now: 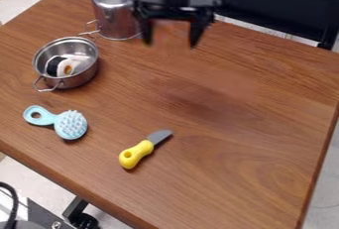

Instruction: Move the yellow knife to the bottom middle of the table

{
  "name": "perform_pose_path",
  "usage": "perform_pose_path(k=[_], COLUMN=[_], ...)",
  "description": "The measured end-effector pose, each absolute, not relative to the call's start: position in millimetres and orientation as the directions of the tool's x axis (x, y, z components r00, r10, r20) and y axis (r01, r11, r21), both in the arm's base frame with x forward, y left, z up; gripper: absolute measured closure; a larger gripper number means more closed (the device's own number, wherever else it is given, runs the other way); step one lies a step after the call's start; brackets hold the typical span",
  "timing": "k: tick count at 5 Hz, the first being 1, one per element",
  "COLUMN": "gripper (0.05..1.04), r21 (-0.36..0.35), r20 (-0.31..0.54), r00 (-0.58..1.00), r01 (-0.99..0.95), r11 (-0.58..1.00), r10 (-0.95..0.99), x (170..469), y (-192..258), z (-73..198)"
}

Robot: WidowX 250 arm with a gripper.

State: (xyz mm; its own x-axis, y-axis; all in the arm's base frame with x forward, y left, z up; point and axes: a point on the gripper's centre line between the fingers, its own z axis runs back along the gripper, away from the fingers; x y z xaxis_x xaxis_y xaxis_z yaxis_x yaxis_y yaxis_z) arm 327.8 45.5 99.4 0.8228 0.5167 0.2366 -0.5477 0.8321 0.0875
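Brightly lit, w/ a soft shadow approx. mid table (255, 173) & glints on the tall metal pot (117, 12).

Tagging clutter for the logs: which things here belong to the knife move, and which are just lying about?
Job:
- yellow knife
- table
- end effector, open

Lying about:
- light-blue brush
- small metal pot
- black-and-white item inside it
- tall metal pot

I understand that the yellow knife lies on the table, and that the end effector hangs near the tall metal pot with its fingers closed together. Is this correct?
Not quite. The camera view shows the end effector open, its fingers apart. It hangs near the tall metal pot, and the yellow knife lies on the table.
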Motion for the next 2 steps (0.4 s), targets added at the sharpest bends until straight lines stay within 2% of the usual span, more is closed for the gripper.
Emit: perform_pose_path(k=[1,2], gripper=[0.087,0.087], r21=[0.039,0.028], r20=[0.245,0.231], r00=[0.794,0.756], r01=[-0.581,-0.634], r11=[0.813,0.773], r10=[0.556,0.612], x=[342,360], y=[75,93], z=[111,112])
